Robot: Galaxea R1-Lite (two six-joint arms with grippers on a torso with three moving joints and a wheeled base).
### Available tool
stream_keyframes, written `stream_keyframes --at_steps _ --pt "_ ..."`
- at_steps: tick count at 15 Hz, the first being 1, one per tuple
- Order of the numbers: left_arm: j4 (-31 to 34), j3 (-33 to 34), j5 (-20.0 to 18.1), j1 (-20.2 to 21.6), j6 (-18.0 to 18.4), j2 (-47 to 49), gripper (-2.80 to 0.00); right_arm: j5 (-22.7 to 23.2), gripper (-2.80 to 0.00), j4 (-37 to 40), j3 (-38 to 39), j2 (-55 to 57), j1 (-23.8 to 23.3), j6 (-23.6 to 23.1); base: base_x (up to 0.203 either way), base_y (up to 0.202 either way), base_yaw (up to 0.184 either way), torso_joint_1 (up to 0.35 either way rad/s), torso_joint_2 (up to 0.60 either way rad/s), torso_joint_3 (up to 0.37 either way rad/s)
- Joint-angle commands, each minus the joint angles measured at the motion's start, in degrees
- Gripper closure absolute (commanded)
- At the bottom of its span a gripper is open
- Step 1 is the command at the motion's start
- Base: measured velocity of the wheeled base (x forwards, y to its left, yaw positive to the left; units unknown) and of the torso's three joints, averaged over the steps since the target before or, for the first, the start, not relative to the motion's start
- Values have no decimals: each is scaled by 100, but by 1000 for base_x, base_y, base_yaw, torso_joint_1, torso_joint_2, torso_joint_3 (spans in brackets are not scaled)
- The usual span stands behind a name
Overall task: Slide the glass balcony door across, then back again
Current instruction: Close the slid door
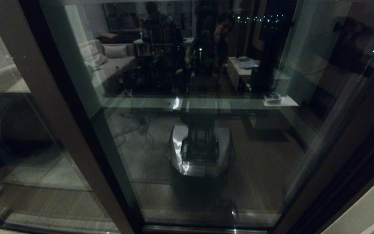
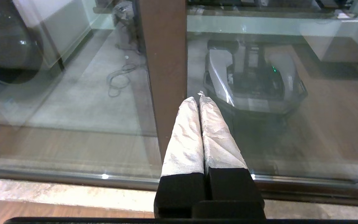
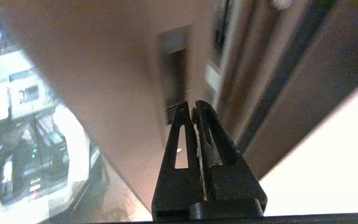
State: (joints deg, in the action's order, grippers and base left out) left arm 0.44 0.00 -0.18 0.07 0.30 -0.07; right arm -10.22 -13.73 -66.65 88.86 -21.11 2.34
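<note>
Night-dark glass fills the head view, reflecting a lit room and our own grey wheeled base (image 1: pixel 200 152), and neither arm shows there. We start at our right gripper (image 3: pixel 191 107): in its wrist view the two black slotted fingers (image 3: pixel 179 137) are pressed together with nothing between them, their tips just short of a narrow dark recessed slot handle (image 3: pixel 174 74) set in a brown metal upright. That upright belongs to the tall glass balcony door in its dark brown frame (image 1: pixel 333 143), whose handle edge runs along the right of the head view beside the pale wall (image 1: pixel 368 208); whether the tips already touch the slot we cannot tell. We judge we are at the first step, the approach to the handle, with the door apparently not yet slid across. The next move calls for seating the closed tips in the recess, then pushing sideways along the track. Our left gripper (image 2: pixel 199 99) is idle, its grey-wrapped fingers (image 2: pixel 185 137) closed on nothing, facing the plain brown stile (image 2: pixel 165 62) of the fixed panel.
</note>
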Motion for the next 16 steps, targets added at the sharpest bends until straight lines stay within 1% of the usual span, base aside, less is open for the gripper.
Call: stream_keyframes --at_steps 1,3,8,16 --pt "0 9 1 1 -4 -1 0 20 0 2 -25 -29 -104 3 0 0 0 0 0 0" --pt "0 9 1 1 -4 -1 0 37 0 2 -24 18 -113 3 0 0 0 0 0 0" --pt "0 9 1 1 -2 -1 0 284 0 72 -16 -44 -113 12 0 0 0 0 0 0" --pt "0 9 1 1 -4 -1 0 301 0 61 -205 422 -122 47 0 0 0 0 0 0"
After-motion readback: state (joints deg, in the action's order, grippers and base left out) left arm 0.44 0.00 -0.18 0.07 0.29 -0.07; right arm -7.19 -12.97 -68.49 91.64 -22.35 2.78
